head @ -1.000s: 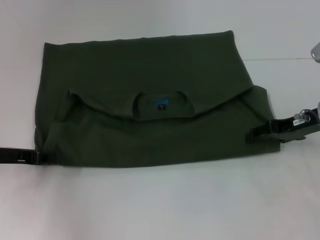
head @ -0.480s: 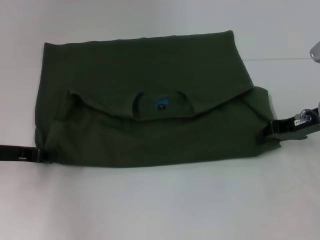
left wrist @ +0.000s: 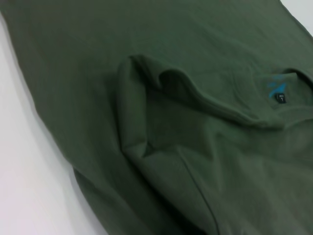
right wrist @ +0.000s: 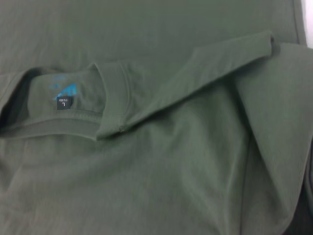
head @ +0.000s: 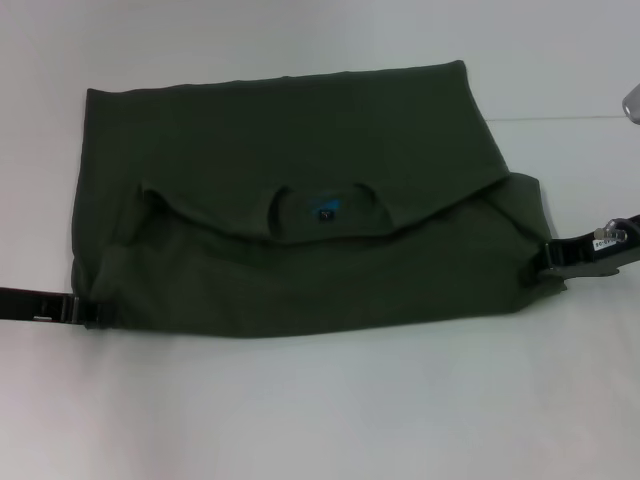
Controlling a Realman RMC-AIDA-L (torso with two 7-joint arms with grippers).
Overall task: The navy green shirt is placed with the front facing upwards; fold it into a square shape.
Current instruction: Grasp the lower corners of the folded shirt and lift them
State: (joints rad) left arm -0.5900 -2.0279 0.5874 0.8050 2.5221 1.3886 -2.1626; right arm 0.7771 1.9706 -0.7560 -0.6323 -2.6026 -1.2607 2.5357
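Note:
The navy green shirt (head: pixel 300 190) lies flat on the white table, folded over so its plain green side shows. The ribbed collar (head: pixel 325 225) with the small blue neck label (head: pixel 323 208) sits in the middle, and its size letter L shows in the right wrist view. My left gripper (head: pixel 85 310) is at the shirt's near left corner, touching its edge. My right gripper (head: pixel 550 262) is at the shirt's right edge, by the folded sleeve. The left wrist view shows the folded cloth (left wrist: pixel 171 127) and the label (left wrist: pixel 279 95). The right wrist view shows the collar (right wrist: pixel 115 98) and the label (right wrist: pixel 63 102).
The white table (head: pixel 320 420) stretches in front of the shirt and to both sides. A small grey metal part (head: pixel 632 100) shows at the right edge of the head view.
My right gripper has closed at the shirt's right edge. The left gripper and the shirt have barely moved.

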